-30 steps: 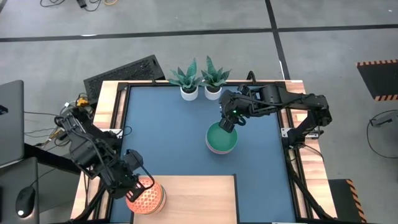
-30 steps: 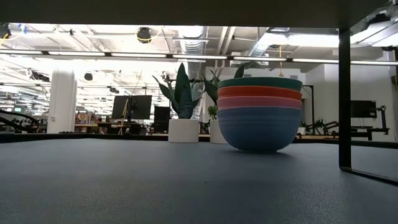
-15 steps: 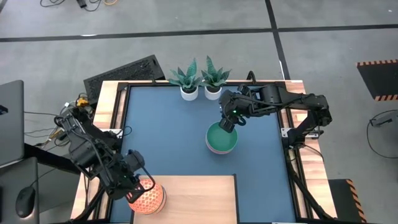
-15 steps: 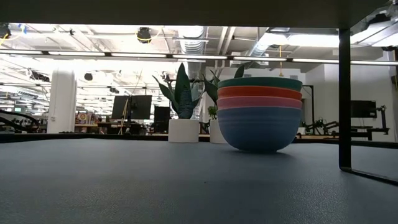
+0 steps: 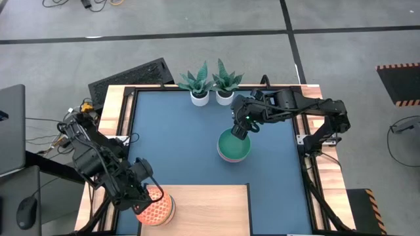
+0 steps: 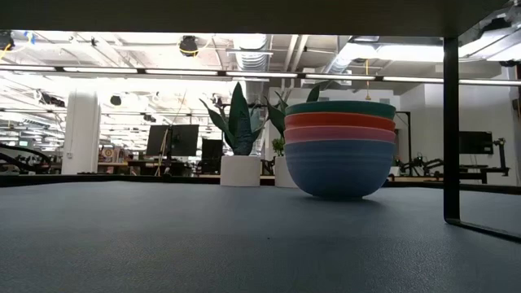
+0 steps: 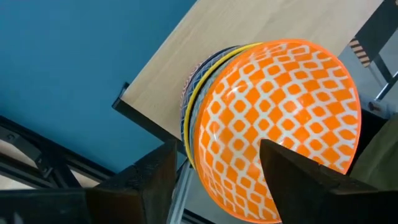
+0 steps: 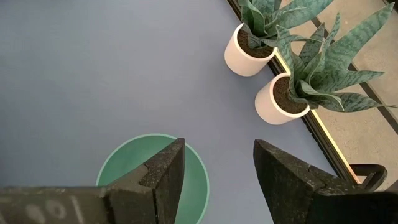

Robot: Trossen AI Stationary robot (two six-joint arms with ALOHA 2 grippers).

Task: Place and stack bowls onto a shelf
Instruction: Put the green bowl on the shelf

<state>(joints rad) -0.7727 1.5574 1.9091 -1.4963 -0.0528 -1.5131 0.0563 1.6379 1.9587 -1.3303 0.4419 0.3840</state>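
**Small bowls stacked on the shelf; the large stack is yet to be moved**

Nearest the front edge of the table, the left gripper sits at the corner of the pale wooden shelf, its jaws half open on either side of the orange-patterned bowl's rim without pinching it. That bowl tops a nested pile of small patterned bowls; in the left wrist view a yellow rim and a blue-grey rim show beneath it, and the pile stands right at the shelf's corner, partly over the edge. This part of the job looks done, or very nearly so.

Farther back, on the dark blue tabletop, the larger plain bowls stand nested: green bowl on top, then red, pink and light blue below. The right gripper hovers well above the green bowl's far rim, jaws parted and grasping nothing. This stack has not reached the shelf, so about half the task seems left.

Beyond it, two potted plants stand at the table's far edge, apart from the bowls.
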